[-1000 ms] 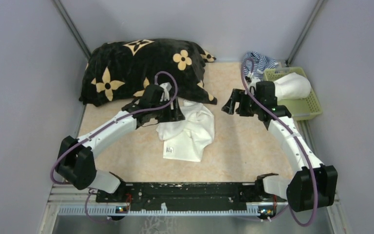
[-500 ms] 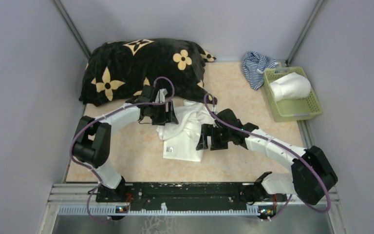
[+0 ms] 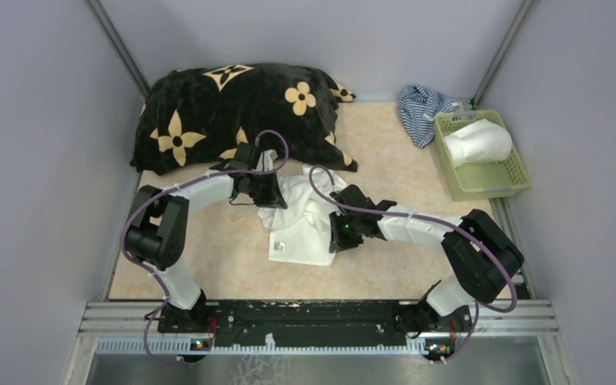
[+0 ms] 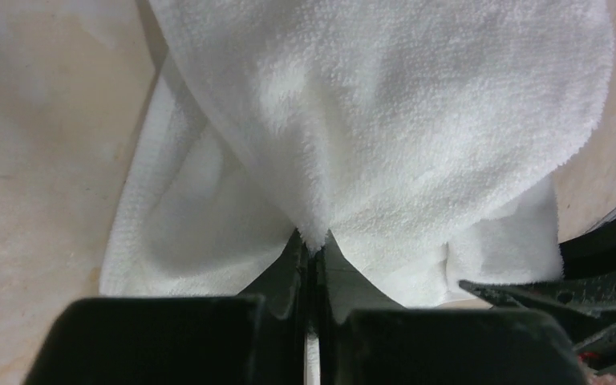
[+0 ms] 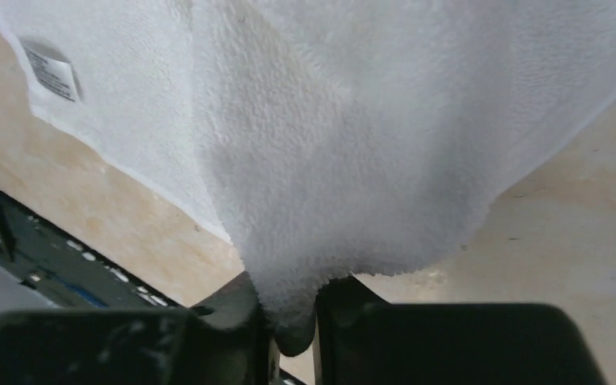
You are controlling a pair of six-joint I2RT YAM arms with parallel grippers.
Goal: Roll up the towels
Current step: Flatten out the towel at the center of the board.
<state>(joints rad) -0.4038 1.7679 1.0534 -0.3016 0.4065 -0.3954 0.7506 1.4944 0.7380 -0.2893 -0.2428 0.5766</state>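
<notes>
From above, a crumpled white towel (image 3: 305, 218) lies mid-tabletop (image 3: 401, 152), just in front of the black flowered pillow (image 3: 233, 112) at the far left. The left gripper (image 3: 271, 196) meets its far-left edge, the right gripper (image 3: 338, 239) its right edge. A rolled towel (image 3: 479, 143) sits in the green basket (image 3: 493, 180) at the far right corner, beside a striped garment (image 3: 421, 104).

Left wrist: fingers (image 4: 295, 269) pinched shut on a towel fold.

Right wrist: fingers (image 5: 245, 309) clamp the towel's hem; a care label (image 5: 48, 70) shows.
</notes>
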